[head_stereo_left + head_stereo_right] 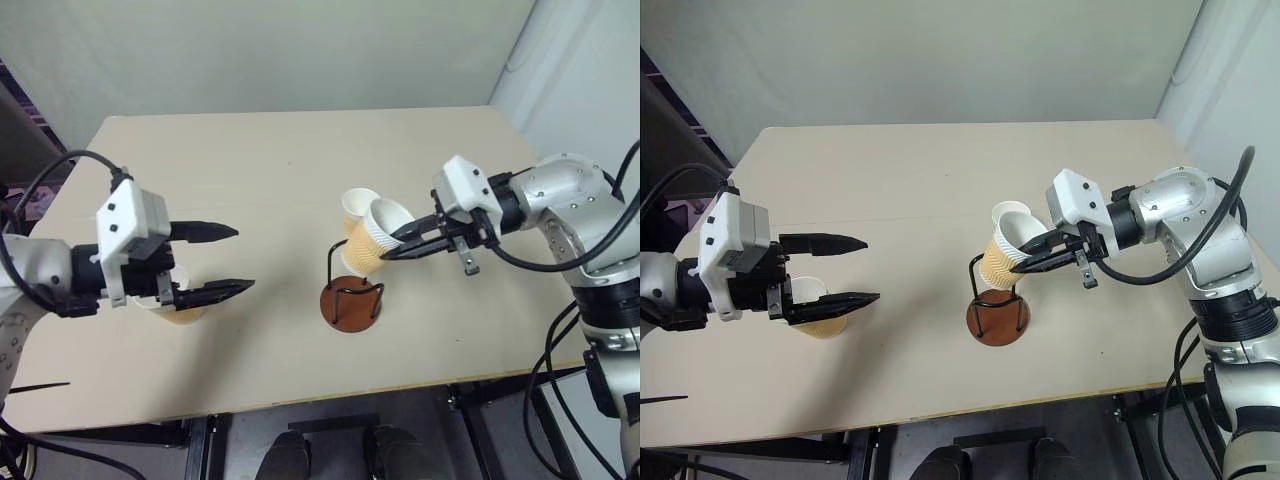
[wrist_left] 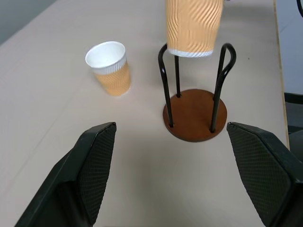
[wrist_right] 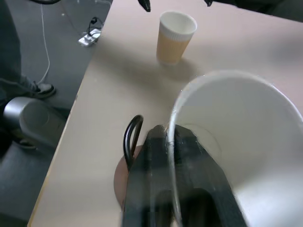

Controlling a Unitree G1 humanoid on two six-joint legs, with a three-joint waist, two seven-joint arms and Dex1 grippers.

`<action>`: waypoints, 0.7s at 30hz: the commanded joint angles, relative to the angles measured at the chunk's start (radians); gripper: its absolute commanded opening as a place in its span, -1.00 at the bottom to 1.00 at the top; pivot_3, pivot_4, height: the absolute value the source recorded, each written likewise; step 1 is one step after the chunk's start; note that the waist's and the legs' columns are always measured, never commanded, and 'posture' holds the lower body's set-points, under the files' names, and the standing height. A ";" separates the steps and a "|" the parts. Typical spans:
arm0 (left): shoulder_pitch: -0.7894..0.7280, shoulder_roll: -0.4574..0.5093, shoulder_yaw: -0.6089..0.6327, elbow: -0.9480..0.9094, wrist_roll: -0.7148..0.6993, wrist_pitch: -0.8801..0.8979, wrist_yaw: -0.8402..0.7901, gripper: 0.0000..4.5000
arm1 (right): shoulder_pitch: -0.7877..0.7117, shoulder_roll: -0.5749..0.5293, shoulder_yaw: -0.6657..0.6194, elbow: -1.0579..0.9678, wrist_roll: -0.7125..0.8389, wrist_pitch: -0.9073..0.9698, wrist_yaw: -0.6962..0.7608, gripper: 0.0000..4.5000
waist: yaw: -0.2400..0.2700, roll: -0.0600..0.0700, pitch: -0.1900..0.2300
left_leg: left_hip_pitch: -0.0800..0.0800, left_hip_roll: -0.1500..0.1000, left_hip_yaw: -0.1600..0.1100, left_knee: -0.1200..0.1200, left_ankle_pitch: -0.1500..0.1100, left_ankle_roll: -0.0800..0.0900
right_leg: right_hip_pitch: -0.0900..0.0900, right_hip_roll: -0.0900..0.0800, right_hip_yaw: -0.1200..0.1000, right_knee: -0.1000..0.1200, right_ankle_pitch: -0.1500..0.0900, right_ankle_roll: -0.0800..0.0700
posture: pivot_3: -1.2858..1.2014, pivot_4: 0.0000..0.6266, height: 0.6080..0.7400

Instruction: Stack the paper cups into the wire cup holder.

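My right gripper (image 1: 392,246) is shut on the rim of a paper cup (image 1: 368,250), one finger inside and one outside. That cup hangs tilted, its bottom (image 2: 193,49) level with the tops of the wire cup holder's (image 1: 352,300) black loops. A second cup (image 2: 111,66) stands upright on the table just beyond the holder. A third cup (image 1: 186,313) stands at the left, below my left gripper (image 1: 243,258). The left gripper is open and holds nothing, its fingers (image 2: 97,156) pointing toward the holder.
The pale wooden table (image 1: 250,150) has its front edge close below the holder. In the right wrist view a person's leg and shoe (image 3: 43,89) stand on the dark floor beside the table, near a cable (image 3: 92,35).
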 commanded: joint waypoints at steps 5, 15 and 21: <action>0.013 0.001 0.052 -0.039 -0.010 -0.003 0.025 0.79 | -0.036 0.025 0.012 0.025 -0.041 -0.037 -0.018 0.37 | 0.000 0.000 0.000 | 0.000 0.000 0.000 0.000 0.000 0.000 | 0.000 0.000 0.000 0.002 0.000 0.000 | 0.03 -0.52 1.00; 0.022 -0.008 0.043 -0.062 0.000 0.008 0.095 0.79 | -0.345 0.221 0.058 0.758 -0.269 -0.377 -0.164 0.99 | -0.004 0.000 0.000 | 0.001 0.000 0.001 0.000 0.000 0.000 | -0.006 0.000 0.002 0.008 -0.001 -0.004 | 0.03 -0.52 1.00; 0.004 -0.023 0.020 -0.083 0.020 0.018 0.173 0.79 | -0.483 0.375 0.152 1.234 -0.503 -0.662 -0.334 0.99 | -0.001 0.001 0.000 | 0.000 0.003 -0.001 -0.009 -0.002 0.001 | -0.013 0.000 0.000 0.011 0.004 -0.004 | 0.03 -0.52 1.00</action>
